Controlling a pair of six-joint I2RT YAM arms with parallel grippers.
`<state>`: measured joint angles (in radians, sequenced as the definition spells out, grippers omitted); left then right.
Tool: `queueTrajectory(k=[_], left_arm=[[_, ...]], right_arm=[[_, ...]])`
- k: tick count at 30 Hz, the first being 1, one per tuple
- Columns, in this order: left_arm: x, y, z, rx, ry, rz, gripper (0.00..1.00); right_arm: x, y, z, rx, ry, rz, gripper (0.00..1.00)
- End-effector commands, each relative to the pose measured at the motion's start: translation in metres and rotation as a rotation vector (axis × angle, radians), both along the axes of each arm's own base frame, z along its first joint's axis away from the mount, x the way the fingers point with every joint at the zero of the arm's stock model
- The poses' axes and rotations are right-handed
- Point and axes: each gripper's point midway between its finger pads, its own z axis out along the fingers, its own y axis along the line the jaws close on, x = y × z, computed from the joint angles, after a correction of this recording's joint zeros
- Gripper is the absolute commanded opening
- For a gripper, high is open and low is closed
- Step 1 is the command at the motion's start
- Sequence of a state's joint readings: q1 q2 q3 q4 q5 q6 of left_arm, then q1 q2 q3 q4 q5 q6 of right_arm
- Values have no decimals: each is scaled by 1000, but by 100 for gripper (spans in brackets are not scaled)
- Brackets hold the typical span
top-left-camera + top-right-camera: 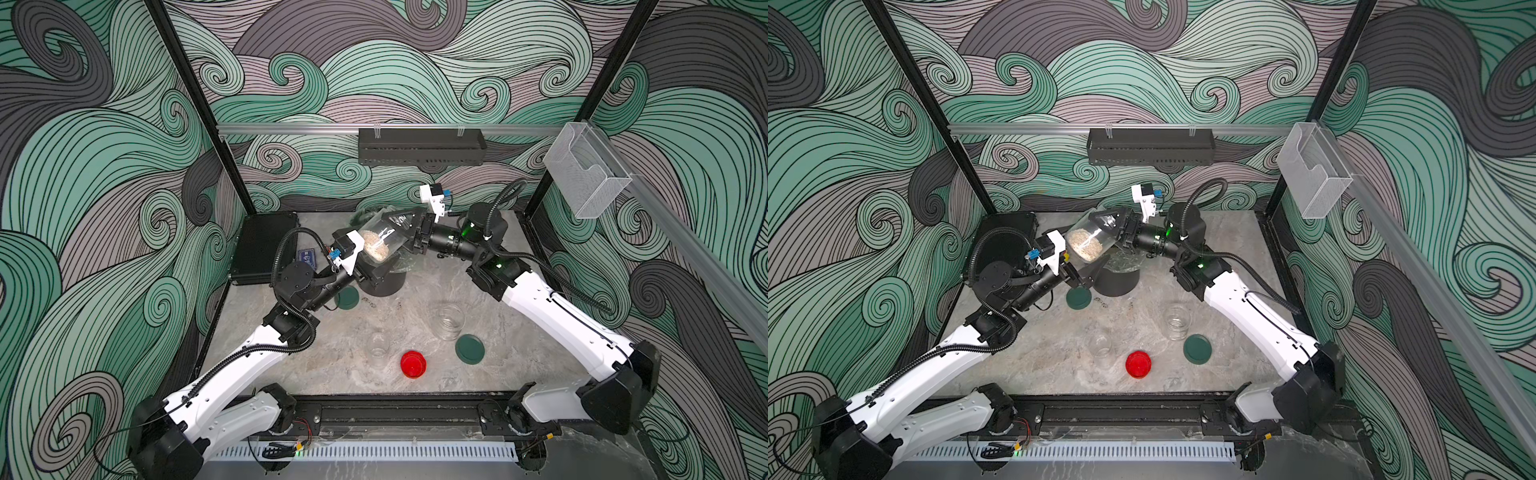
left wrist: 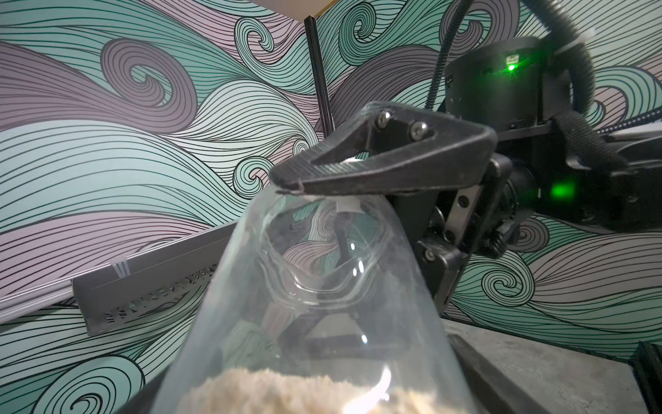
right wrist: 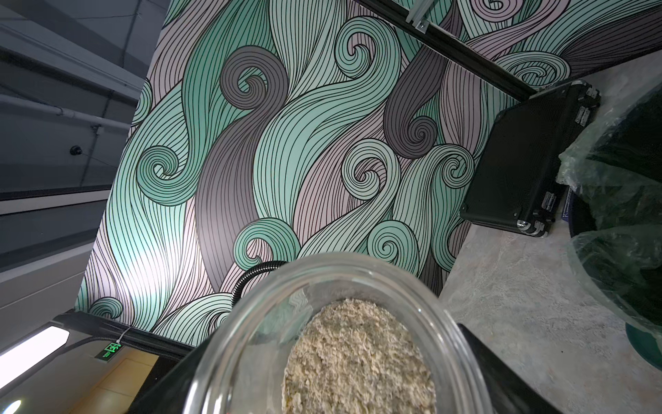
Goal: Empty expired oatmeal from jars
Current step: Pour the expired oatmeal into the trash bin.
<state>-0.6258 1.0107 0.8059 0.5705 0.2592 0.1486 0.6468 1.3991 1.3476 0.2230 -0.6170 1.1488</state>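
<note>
Nearest, on the grey marbled table [image 1: 316,374], a ribbed red lid [image 1: 412,364] lay on its own. Just beyond it stood the small jar [image 1: 378,345], upright, uncapped and empty. Toward the right arm a dark green lid [image 1: 470,349] lay flat just beside the wide jar [image 1: 449,320], which was also upright, open and empty.

Farther in, a second green lid [image 1: 348,297] rested near the foot of the black bin [image 1: 384,286], with a few loose specks [image 1: 369,301] beside it. A clear plastic liner [image 3: 609,172] was crumpled over the bin's rim; what lay inside the bin could not be made out.

By the bin's top the third jar [image 1: 386,237] was held off the table, lidless and tilted. The oatmeal [image 1: 376,250] was heaped at its lower end, and the rest of the glass was clear. The right tool [image 1: 398,232] was clamped on the upper end, one finger against each side of the glass. The left tool [image 1: 373,271] had its fingers spread wide to either side of the oatmeal end. I could not tell whether they pressed the glass.

Beyond the left arm a black hard case [image 1: 262,245] lay flat on the table against the wall. On the back rail hung a black perforated tray [image 1: 422,145], its contents hidden, and a silver-grey mesh holder [image 1: 586,170] hung on the right rail.
</note>
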Motion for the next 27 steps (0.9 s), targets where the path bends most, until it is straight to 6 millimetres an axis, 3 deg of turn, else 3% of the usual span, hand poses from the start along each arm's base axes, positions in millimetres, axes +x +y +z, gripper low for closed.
queueTrajectory(k=[1,8,12,14,16,20,27], left_arm=[[-8,1,30,-33,-93,-17,96],[-11,6,38,-44,-122,7,95],[-11,7,37,-14,-134,20,78],[-12,7,37,-12,-134,13,75],[-14,7,38,-16,-136,4,75],[-13,8,40,-32,-135,12,88],[-13,13,45,-53,-148,32,95]], right_arm=[[-9,-4,43,99,-108,21,24],[-3,2,37,107,-91,30,24],[-1,4,35,106,-85,31,24],[1,4,34,105,-82,31,24],[2,5,33,104,-80,33,24],[3,6,32,109,-70,36,23],[5,8,30,112,-61,39,23]])
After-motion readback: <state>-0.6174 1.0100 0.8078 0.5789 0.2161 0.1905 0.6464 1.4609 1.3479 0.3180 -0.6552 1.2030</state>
